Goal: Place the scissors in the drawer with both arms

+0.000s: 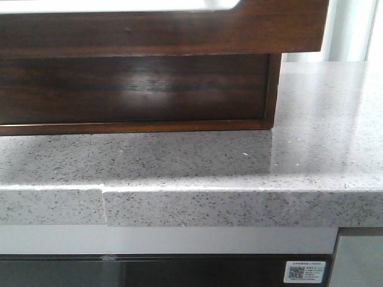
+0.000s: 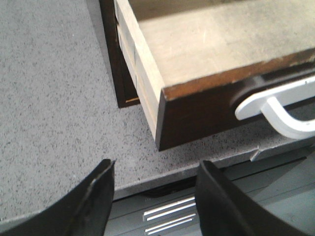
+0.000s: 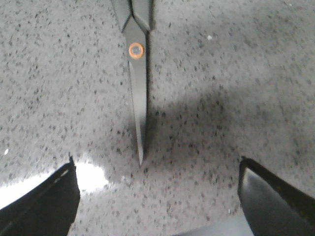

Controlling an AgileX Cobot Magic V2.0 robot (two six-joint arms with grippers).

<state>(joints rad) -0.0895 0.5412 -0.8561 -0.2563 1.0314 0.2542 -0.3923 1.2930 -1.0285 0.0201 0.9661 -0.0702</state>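
The drawer [image 1: 161,30], wide, dark brown and glossy with a white rounded-corner area along its top, fills the upper front view and juts out over its dark cabinet body [image 1: 131,89]. In the left wrist view the drawer [image 2: 211,44] stands pulled out, its pale wooden inside bare, with a white curved handle [image 2: 275,105] on its dark front. My left gripper [image 2: 155,169] is open and empty over the counter's front edge, beside the drawer's corner. The scissors [image 3: 138,83], grey with an orange pivot and shut blades, lie flat on the counter. My right gripper [image 3: 156,167] is open just off their tip.
The grey speckled stone countertop [image 1: 179,161] carries the cabinet and has a stepped front edge [image 1: 105,191]. Below it is a dark appliance front with a QR sticker [image 1: 306,272]. Neither arm shows in the front view.
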